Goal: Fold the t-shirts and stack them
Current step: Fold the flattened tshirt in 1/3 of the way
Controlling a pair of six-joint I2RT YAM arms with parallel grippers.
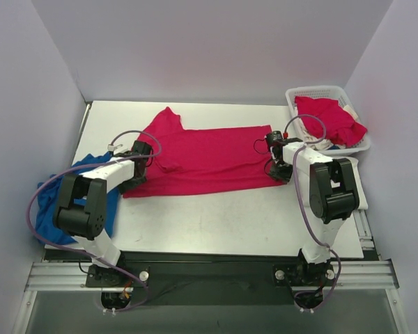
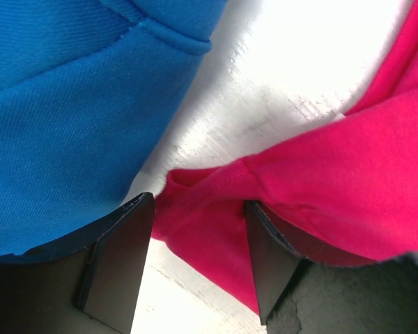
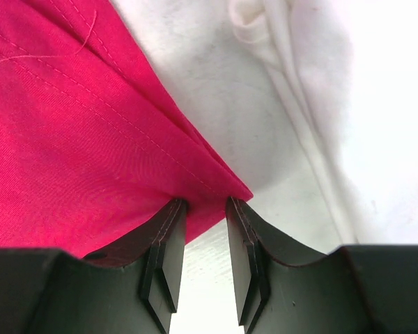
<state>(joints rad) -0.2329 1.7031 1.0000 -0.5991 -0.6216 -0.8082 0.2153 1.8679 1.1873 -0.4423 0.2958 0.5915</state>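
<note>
A bright pinkish-red t-shirt [image 1: 209, 160] lies spread across the middle of the table. My left gripper [image 1: 139, 169] sits at its lower left corner. In the left wrist view the gripper [image 2: 198, 236] is open, with a bunched fold of the red shirt [image 2: 320, 181] lying between the wide-apart fingers. My right gripper [image 1: 274, 167] is at the shirt's lower right corner. In the right wrist view the gripper [image 3: 205, 223] is open by a narrow gap, and the shirt's hemmed corner [image 3: 90, 139] lies at its fingertips. A second red shirt [image 1: 327, 118] lies in the basket. A white shirt [image 3: 313, 83] lies just right of the corner.
A white lattice basket [image 1: 320, 92] stands at the back right. A blue cloth [image 1: 90, 181] hangs over the table's left edge, right beside my left gripper, and fills the left of the left wrist view [image 2: 70, 104]. The table's front half [image 1: 216, 223] is bare white.
</note>
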